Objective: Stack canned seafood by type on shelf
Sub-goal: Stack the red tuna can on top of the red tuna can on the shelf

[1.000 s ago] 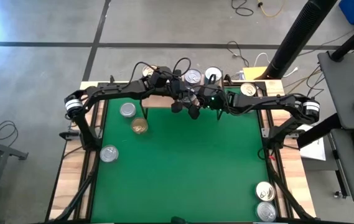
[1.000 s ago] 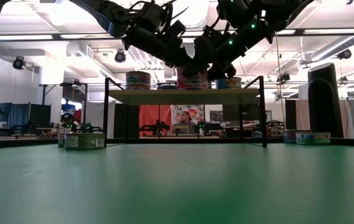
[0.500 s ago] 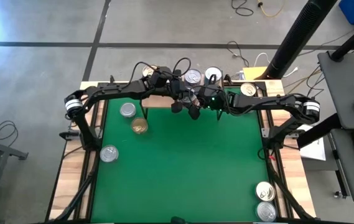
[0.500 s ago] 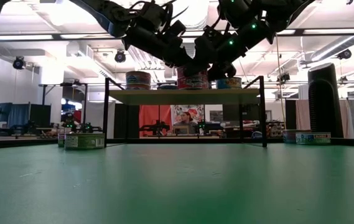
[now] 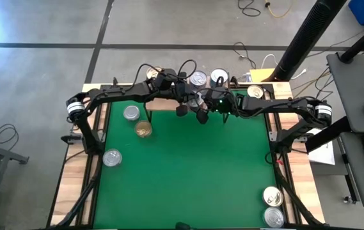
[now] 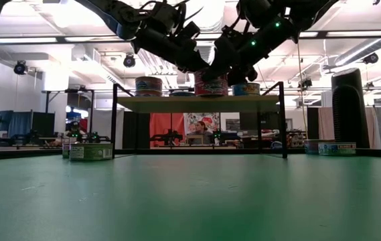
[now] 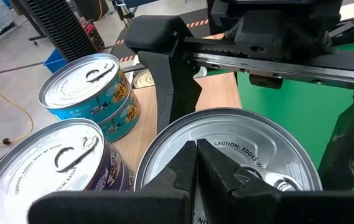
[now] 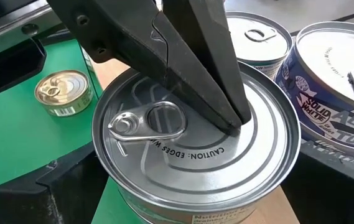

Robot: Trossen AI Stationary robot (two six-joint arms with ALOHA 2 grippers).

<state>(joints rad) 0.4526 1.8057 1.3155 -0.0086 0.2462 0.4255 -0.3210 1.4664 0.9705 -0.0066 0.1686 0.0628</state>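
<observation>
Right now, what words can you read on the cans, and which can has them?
"CAUTION: EDGES" on the silver lid of the can under the gripper tips; the words after it are hidden.
"SOLID" and "ALBA", cut off, on the blue can beside it.
"CAUTION: EDGES W", cut off, on the same silver lid in the left wrist view.
Print on the light blue stacked cans is too blurred.
</observation>
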